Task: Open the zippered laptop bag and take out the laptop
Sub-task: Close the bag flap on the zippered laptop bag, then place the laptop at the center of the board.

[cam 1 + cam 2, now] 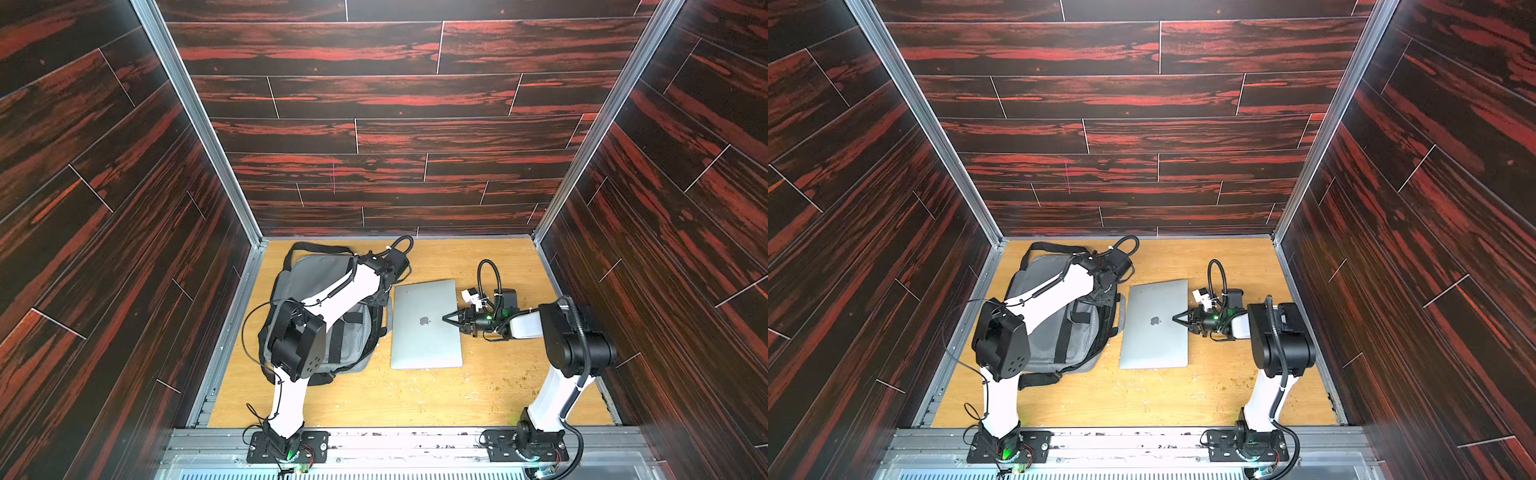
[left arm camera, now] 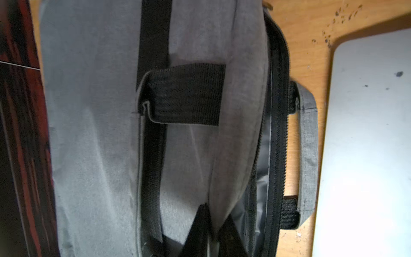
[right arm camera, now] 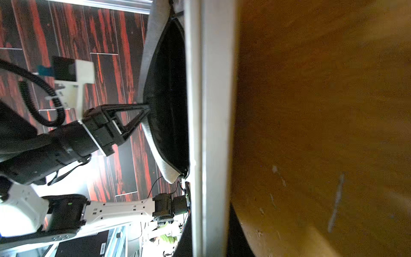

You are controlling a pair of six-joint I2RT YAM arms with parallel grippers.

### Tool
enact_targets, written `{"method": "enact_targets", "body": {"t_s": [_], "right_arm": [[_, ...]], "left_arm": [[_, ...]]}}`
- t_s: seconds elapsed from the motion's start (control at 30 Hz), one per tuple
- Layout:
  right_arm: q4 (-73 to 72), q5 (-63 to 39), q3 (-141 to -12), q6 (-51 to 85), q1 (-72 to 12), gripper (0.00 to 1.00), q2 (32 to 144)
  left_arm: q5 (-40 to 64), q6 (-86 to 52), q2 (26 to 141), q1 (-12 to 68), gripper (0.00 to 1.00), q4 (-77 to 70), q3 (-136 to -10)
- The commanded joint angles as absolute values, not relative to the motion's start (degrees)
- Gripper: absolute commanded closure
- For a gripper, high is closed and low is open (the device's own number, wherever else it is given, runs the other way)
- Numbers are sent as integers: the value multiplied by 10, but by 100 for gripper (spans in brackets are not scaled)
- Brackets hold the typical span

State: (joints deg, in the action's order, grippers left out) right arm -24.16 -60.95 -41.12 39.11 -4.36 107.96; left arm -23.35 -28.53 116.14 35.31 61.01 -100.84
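The laptop point(image 1: 419, 345) is out of its bag and lies on the wooden table point(image 1: 415, 395) with its right edge held up, lid shut and facing up, with the dark apple logo point(image 1: 424, 320) at its centre and its long sides running near to far. Just to its left lies the zippered laptop bag point(image 1: 316, 270), on its side toward the far left corner. One grey handle point(image 2: 308, 144) sticks out across the narrow strip of table between the two, and the black shoulder strap point(image 1: 316, 248) loops round the bag's far end. The bag's zipper point(image 2: 278, 111) is undone and its mouth faces the laptop. From the right wrist view the mouth gapes wide onto dark lining, and I cannot see what lies deeper in. The left claw point(image 3: 147, 106) has its fingers pinched together on the bag's upper lip, holding that flap up off the lower one. The left wrist view shows grey fabric caught between the two black fingers point(image 2: 198, 224). The right claw point(image 1: 444, 318) reaches in from the right, low over the laptop's right half, and its upper finger ends in a point just right of the logo in both top views. It grips the laptop's right edge between its fingers.
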Motion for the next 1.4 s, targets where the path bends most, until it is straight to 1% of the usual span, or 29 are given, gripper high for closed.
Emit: {"method": "enact_targets", "body": {"t_s": [0.0, 0.07, 0.17, 0.27, 0.4, 0.47, 0.57, 0.63, 0.7, 0.77, 1.0, 1.17, 1.37], "right_arm": [[-275, -653, -431, 364, -41, 100, 1101], [-252, -648, -435, 345, -40, 100, 1101], [-231, -643, -439, 329, -38, 100, 1102], [-229, -640, -437, 325, -34, 99, 1106], [-205, -633, -440, 305, -31, 95, 1107], [-193, -629, -441, 294, -29, 90, 1108], [-186, -620, -439, 287, -27, 82, 1109], [-178, -613, -439, 278, -26, 79, 1109], [-167, -607, -442, 270, -25, 77, 1112], [-165, -604, -442, 266, -24, 75, 1116], [-170, -592, -444, 268, -20, 67, 1131], [-154, -567, -443, 260, -15, 64, 1134], [-129, -534, -440, 250, -7, 58, 1111]], "left_arm": [[-227, -295, 1172, 351, 80, 612, -1002], [-219, -293, 1183, 351, 75, 609, -1005], [-208, -290, 1193, 351, 61, 600, -1002], [-197, -286, 1205, 351, 55, 595, -1001], [-188, -285, 1207, 351, 51, 592, -1006], [-187, -283, 1202, 351, 40, 593, -1010], [-183, -278, 1188, 351, 27, 601, -1018], [-180, -278, 1169, 351, 18, 589, -1010], [-172, -279, 1150, 351, 13, 580, -1004], [-163, -280, 1135, 351, 11, 573, -1006], [-137, -279, 1108, 351, 10, 574, -1016], [-125, -279, 1102, 351, 10, 580, -1014], [-131, -274, 1095, 351, 9, 583, -1013]]}}
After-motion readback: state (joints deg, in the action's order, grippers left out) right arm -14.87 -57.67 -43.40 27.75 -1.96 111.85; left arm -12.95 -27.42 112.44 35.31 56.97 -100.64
